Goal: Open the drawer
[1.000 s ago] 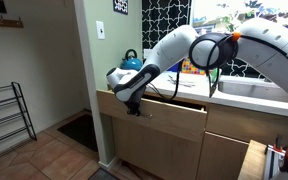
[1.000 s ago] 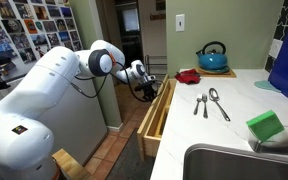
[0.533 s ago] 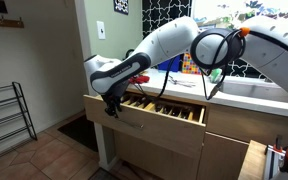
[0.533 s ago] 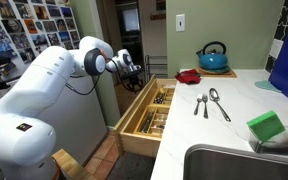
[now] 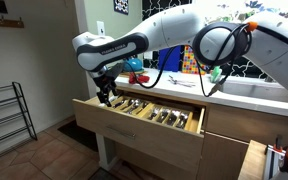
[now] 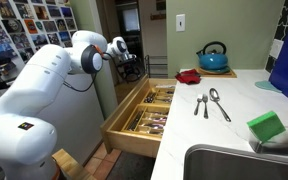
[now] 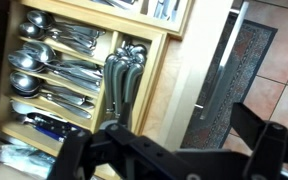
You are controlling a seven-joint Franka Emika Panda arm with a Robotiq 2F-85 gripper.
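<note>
Where it juts out, the drawer [image 5: 134,128] (cutlery [image 5: 156,114] inside) parallels the counter [image 6: 239,125].

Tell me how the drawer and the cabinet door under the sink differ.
The drawer is pulled out, with cutlery showing inside; the cabinet door is shut. The drawer is wide and shallow; the cabinet door is taller. Both are light wood.

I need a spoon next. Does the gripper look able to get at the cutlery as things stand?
Probably yes: the drawer is pulled well out, the cutlery lies uncovered inside, and the gripper hovers open just above the drawer's front with nothing between.
</note>
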